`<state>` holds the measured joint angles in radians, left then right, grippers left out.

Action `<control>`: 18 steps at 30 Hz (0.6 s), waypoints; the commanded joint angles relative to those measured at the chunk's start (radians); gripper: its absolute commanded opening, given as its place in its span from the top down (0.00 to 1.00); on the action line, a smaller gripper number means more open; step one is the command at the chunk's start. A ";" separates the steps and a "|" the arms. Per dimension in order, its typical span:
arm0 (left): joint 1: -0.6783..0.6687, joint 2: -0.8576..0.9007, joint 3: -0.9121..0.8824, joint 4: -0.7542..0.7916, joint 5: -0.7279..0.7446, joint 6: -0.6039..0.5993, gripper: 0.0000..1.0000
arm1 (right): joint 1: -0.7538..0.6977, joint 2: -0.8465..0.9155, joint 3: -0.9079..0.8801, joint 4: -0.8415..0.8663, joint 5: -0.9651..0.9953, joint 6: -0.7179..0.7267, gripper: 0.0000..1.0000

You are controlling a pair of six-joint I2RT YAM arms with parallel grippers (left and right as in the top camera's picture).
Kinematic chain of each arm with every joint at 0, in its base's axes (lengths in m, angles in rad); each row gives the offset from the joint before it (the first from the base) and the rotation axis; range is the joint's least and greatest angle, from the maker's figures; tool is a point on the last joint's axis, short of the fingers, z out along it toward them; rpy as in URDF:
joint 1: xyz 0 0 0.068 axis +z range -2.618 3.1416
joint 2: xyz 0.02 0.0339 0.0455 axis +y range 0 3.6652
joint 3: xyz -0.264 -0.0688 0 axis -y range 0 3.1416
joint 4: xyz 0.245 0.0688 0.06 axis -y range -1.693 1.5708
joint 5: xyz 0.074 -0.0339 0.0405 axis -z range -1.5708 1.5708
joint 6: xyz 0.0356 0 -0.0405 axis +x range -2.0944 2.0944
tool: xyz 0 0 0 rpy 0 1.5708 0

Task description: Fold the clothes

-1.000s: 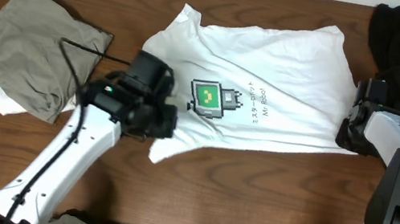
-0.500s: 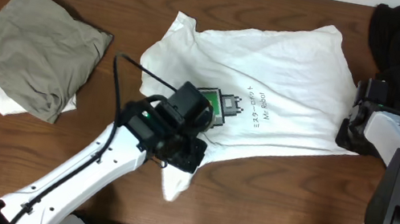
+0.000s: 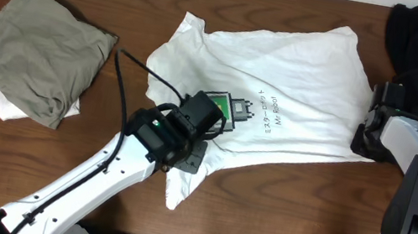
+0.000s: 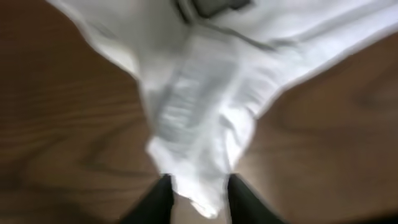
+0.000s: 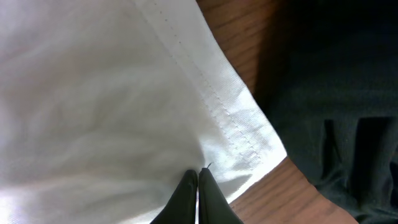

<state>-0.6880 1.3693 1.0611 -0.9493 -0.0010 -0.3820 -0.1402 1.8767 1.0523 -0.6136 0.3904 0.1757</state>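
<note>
T-shirt: light, limp, bunches easily, so grab hems or corners; left hand part-open, cloth lying below its fingers; right hand pinched shut on a hem corner

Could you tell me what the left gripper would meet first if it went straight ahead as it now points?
Probably the bunched white T-shirt lying on the table below the left gripper, though blur leaves depth unclear.

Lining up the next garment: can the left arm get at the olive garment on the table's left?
Probably yes: the olive garment lies uncovered on that side. The left claw has no white T-shirt cloth between its fingers.
</note>
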 commanded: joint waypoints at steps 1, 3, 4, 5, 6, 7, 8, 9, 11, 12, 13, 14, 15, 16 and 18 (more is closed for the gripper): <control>0.004 0.008 -0.006 -0.016 -0.077 -0.084 0.60 | -0.010 0.050 -0.036 -0.025 -0.069 0.014 0.96; 0.004 0.019 -0.023 -0.020 -0.058 -0.117 0.59 | -0.010 0.050 -0.036 -0.026 -0.069 0.014 0.96; 0.004 0.030 -0.035 -0.021 -0.052 -0.148 0.59 | -0.010 0.050 -0.036 -0.027 -0.069 0.014 0.96; 0.004 0.038 -0.043 -0.020 -0.051 -0.164 0.59 | -0.010 0.050 -0.036 -0.027 -0.069 0.014 0.96; 0.004 0.051 -0.054 -0.017 -0.050 -0.181 0.58 | -0.010 0.050 -0.036 -0.027 -0.069 0.014 0.96; 0.004 0.064 -0.065 -0.010 -0.041 -0.185 0.58 | -0.010 0.050 -0.036 -0.027 -0.069 0.014 0.96; 0.004 0.077 -0.074 0.001 -0.031 -0.186 0.58 | -0.010 0.050 -0.036 -0.026 -0.069 0.014 0.96; 0.004 0.089 -0.081 0.009 -0.025 -0.193 0.58 | -0.010 0.050 -0.036 -0.026 -0.069 0.014 0.96; 0.004 0.120 -0.093 0.020 -0.026 -0.208 0.58 | -0.010 0.050 -0.036 -0.027 -0.069 0.014 0.96; 0.004 0.134 -0.093 0.023 -0.026 -0.213 0.58 | -0.010 0.050 -0.036 -0.027 -0.069 0.014 0.96; 0.004 0.148 -0.093 0.024 -0.026 -0.222 0.58 | -0.010 0.050 -0.036 -0.027 -0.069 0.014 0.96; 0.004 0.163 -0.093 0.029 -0.026 -0.230 0.58 | -0.010 0.050 -0.036 -0.027 -0.069 0.014 0.96; 0.004 0.178 -0.093 0.032 -0.026 -0.233 0.58 | -0.010 0.050 -0.036 -0.027 -0.069 0.014 0.96; 0.004 0.190 -0.093 0.037 -0.026 -0.233 0.58 | -0.010 0.050 -0.036 -0.027 -0.069 0.014 0.96; 0.004 0.211 -0.093 0.042 -0.025 -0.233 0.62 | -0.010 0.050 -0.036 -0.027 -0.069 0.014 0.96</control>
<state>-0.6872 1.5558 0.9722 -0.9077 -0.0261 -0.5884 -0.1402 1.8767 1.0527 -0.6209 0.3916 0.1757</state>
